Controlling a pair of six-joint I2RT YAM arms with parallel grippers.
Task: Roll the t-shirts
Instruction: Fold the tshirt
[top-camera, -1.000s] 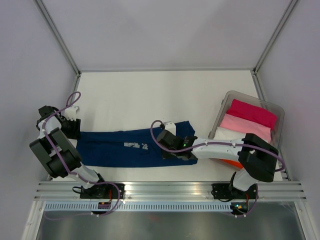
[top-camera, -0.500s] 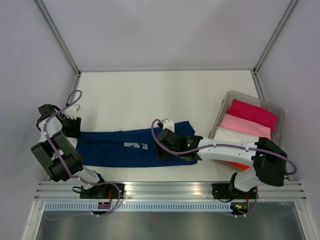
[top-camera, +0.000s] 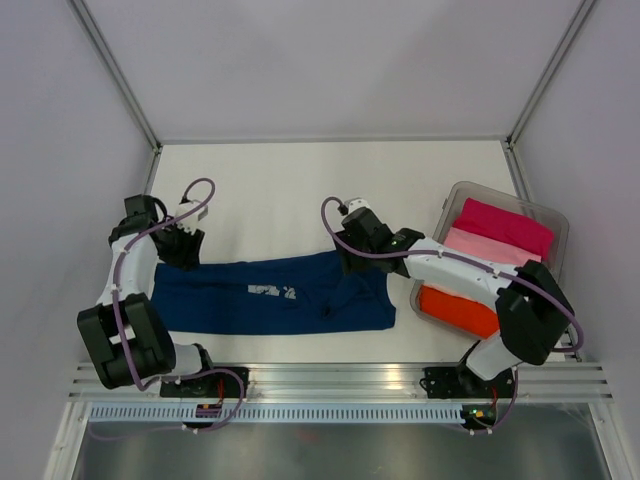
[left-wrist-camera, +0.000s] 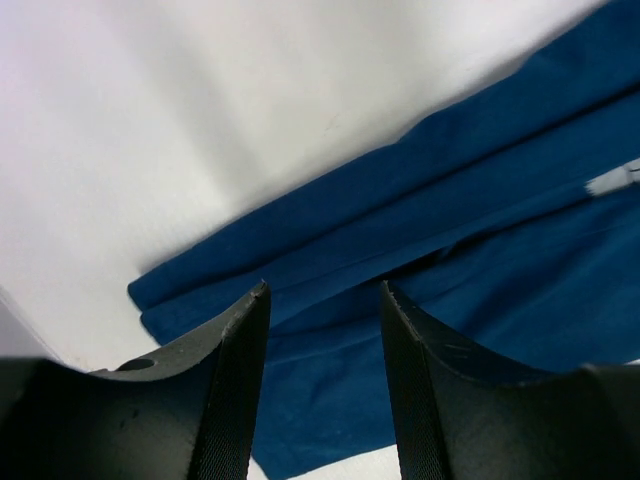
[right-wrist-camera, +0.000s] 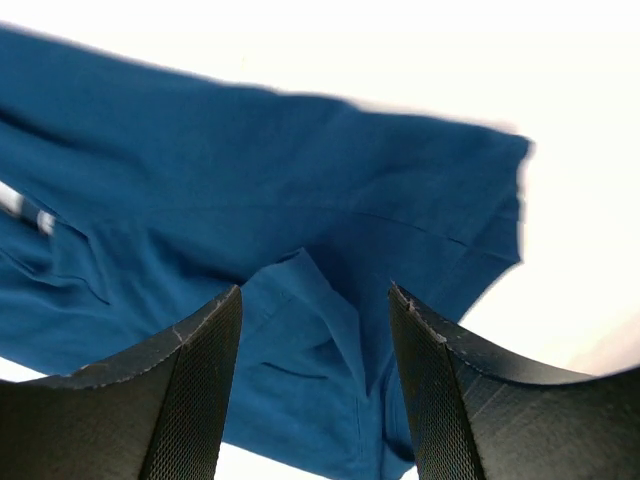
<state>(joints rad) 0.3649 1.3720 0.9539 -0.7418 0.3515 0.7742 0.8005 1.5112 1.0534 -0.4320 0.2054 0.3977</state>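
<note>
A dark navy-blue t-shirt (top-camera: 270, 295) lies folded into a long strip across the near half of the table, its small white print (top-camera: 272, 291) facing up. My left gripper (top-camera: 184, 260) hovers open over the strip's left end (left-wrist-camera: 300, 270) with nothing between its fingers (left-wrist-camera: 235, 390). Over the right end, my right gripper (top-camera: 356, 264) also stands open and empty, and a loose raised fold (right-wrist-camera: 310, 300) of the tee lies below its fingertips (right-wrist-camera: 210, 340). More folded t-shirts sit in a bin: magenta (top-camera: 505, 225), pale pink (top-camera: 482, 246) and orange-red (top-camera: 455, 308).
The clear plastic bin (top-camera: 556, 216) stands at the right edge of the table. Grey walls and metal posts (top-camera: 120, 85) close in the back and sides. An aluminium rail (top-camera: 340, 380) with both arm bases runs along the near edge.
My right gripper has opened, let go of the tee's right end and pulled back toward the far side. My left arm has swung in from the table's left edge to above the tee's left end.
</note>
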